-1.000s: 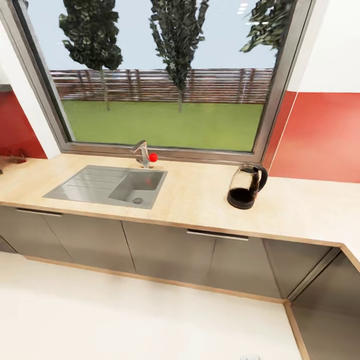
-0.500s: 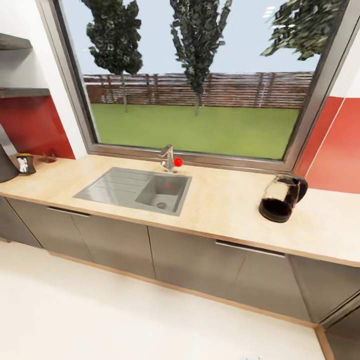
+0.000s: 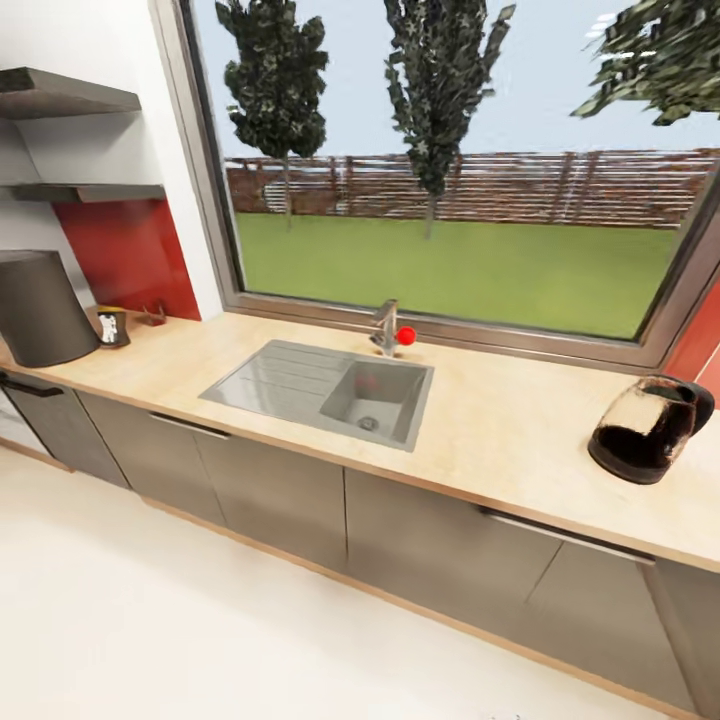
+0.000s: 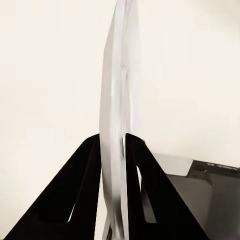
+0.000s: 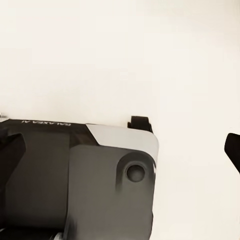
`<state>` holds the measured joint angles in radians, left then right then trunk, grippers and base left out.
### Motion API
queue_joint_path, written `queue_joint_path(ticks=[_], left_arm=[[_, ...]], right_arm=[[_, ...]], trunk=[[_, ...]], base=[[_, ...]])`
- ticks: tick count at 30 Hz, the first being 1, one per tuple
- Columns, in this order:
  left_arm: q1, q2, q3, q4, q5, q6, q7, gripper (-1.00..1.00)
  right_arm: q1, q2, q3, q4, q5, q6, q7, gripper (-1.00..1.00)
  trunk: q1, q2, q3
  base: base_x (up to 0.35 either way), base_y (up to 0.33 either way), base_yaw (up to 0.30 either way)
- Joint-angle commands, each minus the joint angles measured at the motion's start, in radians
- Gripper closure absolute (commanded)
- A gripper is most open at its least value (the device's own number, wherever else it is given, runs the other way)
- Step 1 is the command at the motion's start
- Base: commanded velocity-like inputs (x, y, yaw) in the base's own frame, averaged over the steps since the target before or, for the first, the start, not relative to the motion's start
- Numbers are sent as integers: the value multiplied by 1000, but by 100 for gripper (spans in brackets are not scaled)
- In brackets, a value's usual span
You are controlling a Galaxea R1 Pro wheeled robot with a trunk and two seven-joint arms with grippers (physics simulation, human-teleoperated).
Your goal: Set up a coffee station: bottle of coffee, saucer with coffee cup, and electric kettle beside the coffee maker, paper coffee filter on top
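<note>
**Saucer in hand, bench ahead**

Your left tool [image 4: 114, 140] is clamped on the thin, flat, round white saucer [image 4: 117, 90], which stands edge-on between the black fingers [image 4: 87, 165]. It is stiff, light, smooth and likely brittle, so the grip on its rim could slip; keep the arm level and set the saucer down gently. The right tool's black fingertips show at both edges; it is wide open.

Across the pale floor, the long beige wood-grain bench [image 3: 500, 420] carries a grey sink [image 3: 325, 385]. The clear glass electric kettle [image 3: 648, 430] with its black handle stands far right, well apart from the tall dark-grey coffee maker [image 3: 40, 308] at far left. The small dark bottle of coffee [image 3: 113, 326] sits just beside the maker, below the dark wall shelf [image 3: 60, 92].
</note>
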<state>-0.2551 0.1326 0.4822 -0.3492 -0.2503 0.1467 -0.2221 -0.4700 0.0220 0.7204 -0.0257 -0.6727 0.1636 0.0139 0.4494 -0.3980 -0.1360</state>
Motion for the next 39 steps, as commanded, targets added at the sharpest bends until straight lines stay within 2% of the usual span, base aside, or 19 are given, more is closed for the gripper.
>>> queue_joint_path(ticks=[1, 17, 39], left_arm=[[-1, -1, 8, -2, -10, 5, -6, 100], [-1, -1, 8, -1, -10, 5, -6, 100], [-1, -1, 8, -1, -10, 4, -6, 100]], right_arm=[[-1, 0, 8, 0, -8, 4, 1, -100], [-1, 0, 8, 0, -8, 4, 1, -100], [-1, 0, 8, 0, -8, 4, 1, -100]], trunk=[[1, -2, -1], [1, -2, 12], [1, -2, 30]], base=[[7, 8, 225], [19, 23, 243], [163, 268, 246]])
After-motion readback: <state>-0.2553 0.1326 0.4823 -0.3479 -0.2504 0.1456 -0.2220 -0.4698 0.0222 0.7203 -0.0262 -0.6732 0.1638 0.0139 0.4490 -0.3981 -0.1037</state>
